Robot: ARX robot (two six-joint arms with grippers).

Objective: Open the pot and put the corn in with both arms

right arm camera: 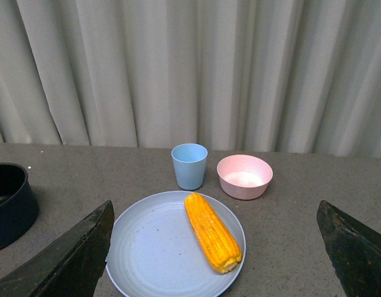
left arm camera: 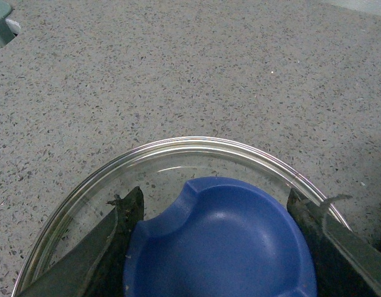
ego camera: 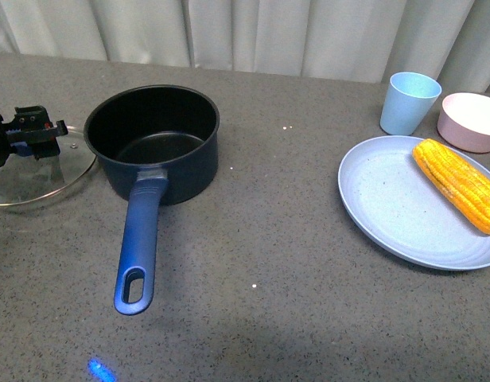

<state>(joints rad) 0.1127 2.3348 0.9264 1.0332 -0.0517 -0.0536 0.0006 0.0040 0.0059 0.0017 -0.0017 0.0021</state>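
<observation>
The dark navy pot stands uncovered at the left of the table, its long blue handle pointing toward me. Its glass lid hangs just left of the pot, held by my left gripper, which is shut on the lid's blue knob. The yellow-orange corn lies on a pale blue plate at the right. My right gripper does not show in the front view; in its wrist view it is open, above and short of the corn, and the pot's rim shows at one edge.
A light blue cup and a pale pink bowl stand behind the plate at the back right. Grey curtains hang along the table's far edge. The speckled grey tabletop lies between pot and plate.
</observation>
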